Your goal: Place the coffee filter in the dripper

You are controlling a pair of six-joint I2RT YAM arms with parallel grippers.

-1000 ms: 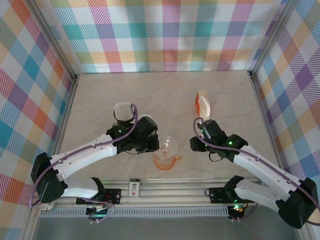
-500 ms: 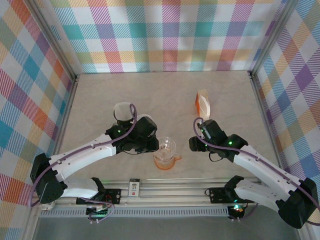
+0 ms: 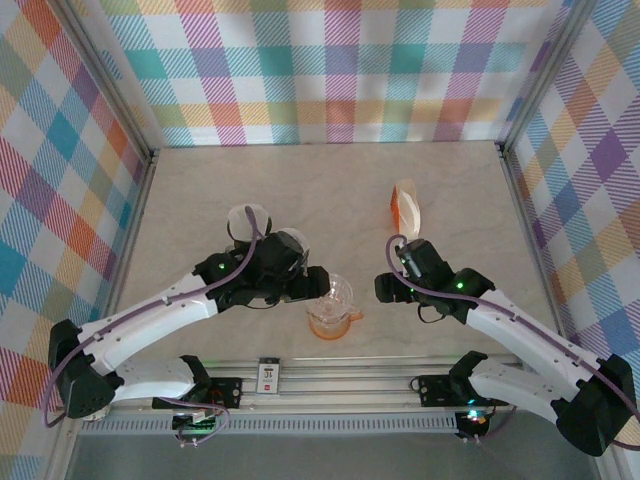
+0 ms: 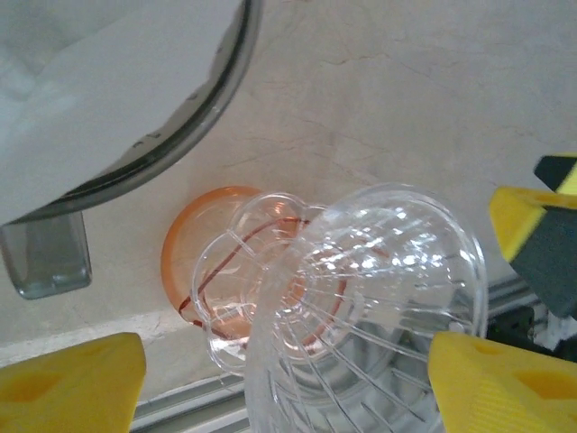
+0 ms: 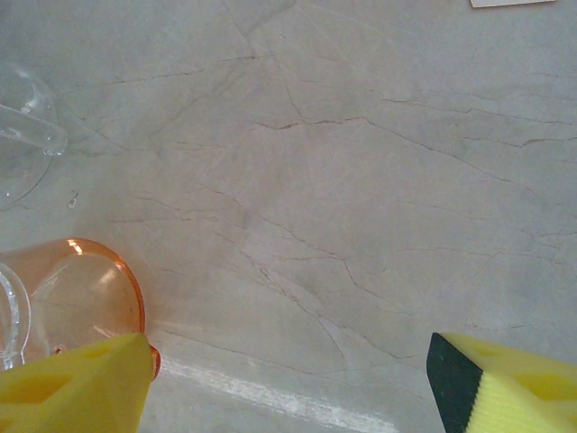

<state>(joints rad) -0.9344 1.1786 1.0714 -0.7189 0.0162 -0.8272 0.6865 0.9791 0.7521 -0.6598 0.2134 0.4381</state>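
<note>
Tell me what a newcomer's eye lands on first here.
The clear ribbed dripper on its orange base, front middle of the table, with the left gripper open either side of it. Next, the loud plaid walls around the pale marble tabletop. The right gripper hangs open just right of the dripper.

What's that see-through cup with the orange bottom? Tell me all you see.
The dripper: a clear ribbed funnel, glass or plastic, with a smooth round rim, on an orange see-through base with a small handle. It stands on the table near the front edge, between the arms, no filter in it. The left hand, open, flanks it.
</note>
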